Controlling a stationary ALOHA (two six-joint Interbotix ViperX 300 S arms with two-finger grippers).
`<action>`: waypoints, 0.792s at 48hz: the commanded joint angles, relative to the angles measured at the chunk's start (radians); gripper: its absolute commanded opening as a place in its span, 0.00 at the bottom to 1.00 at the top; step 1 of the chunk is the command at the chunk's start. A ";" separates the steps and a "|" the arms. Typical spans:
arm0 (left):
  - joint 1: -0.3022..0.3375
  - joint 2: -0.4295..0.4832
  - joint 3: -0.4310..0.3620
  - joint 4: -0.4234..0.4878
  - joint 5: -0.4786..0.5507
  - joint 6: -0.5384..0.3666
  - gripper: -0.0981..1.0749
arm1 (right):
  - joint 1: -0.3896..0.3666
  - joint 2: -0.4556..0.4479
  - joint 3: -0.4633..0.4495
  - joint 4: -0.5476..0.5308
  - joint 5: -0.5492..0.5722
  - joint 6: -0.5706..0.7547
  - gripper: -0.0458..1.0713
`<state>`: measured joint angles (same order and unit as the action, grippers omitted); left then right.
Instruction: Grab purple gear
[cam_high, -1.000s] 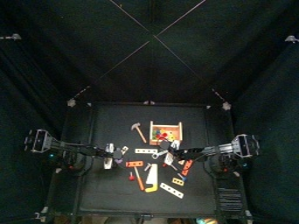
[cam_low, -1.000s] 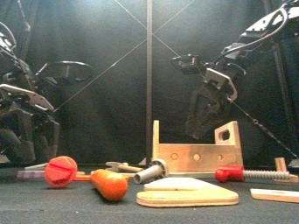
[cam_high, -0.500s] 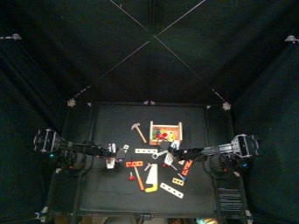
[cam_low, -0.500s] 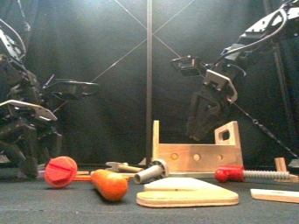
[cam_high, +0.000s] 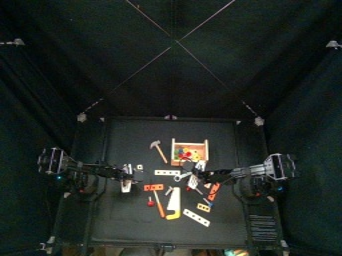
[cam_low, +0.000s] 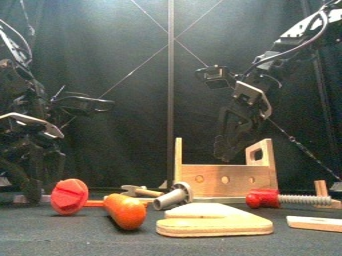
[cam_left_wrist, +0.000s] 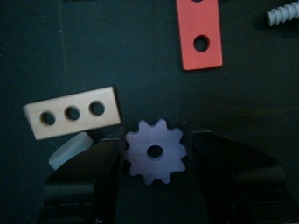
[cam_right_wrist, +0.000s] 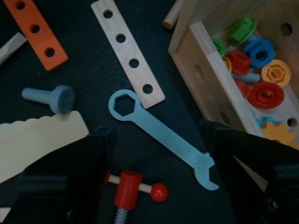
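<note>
Matte black tabletop (cam_left_wrist: 70, 52), toothed purple gear (cam_left_wrist: 156, 151) between claw jaws.

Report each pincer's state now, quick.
Left pincer: open, jaws on either side of the purple gear, not yet gripping it.
Right pincer: open, holding nothing, above the blue wrench.

A wooden box (cam_right_wrist: 222, 61) held coloured gears (cam_right_wrist: 260, 72). A blue wrench (cam_right_wrist: 158, 137) lay at its seven o'clock, a holed wooden strip (cam_right_wrist: 126, 51) at nine o'clock, and an orange strip (cam_right_wrist: 35, 35) further out.
</note>
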<state>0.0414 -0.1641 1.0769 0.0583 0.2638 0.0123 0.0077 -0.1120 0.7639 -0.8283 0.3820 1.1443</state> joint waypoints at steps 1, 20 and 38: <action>0.002 -0.021 -0.008 0.002 0.020 0.005 0.72 | -0.002 -0.014 -0.017 0.000 -0.002 0.000 0.97; -0.031 -0.184 -0.021 0.000 0.006 0.002 0.72 | -0.002 -0.014 -0.017 0.000 -0.003 0.000 0.97; -0.061 -0.272 0.011 -0.041 -0.121 0.003 0.72 | 0.003 -0.061 -0.021 -0.002 -0.003 -0.008 0.97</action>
